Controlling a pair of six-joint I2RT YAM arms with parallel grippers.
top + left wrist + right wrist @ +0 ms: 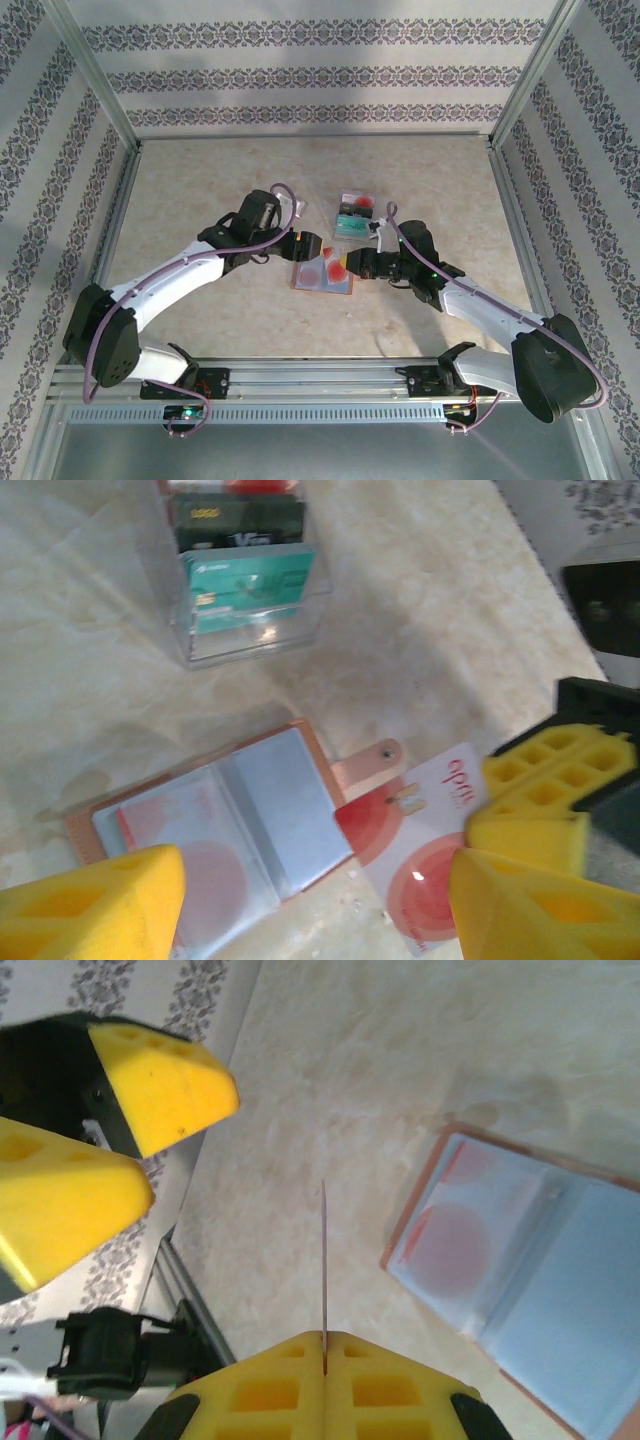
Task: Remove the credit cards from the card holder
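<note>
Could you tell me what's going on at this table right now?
The two arms are working on an open brown card holder that lies flat on the table. The right gripper is shut on a white-and-red card, holding it beside the holder's tab. The left gripper hovers open over the holder, holding nothing. Another red-marked card shows through a holder pocket. Behind, a clear box holds a teal card and a dark one.

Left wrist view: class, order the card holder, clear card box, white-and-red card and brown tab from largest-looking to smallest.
1. card holder
2. clear card box and white-and-red card look alike; box is cropped and farther
3. brown tab
</note>
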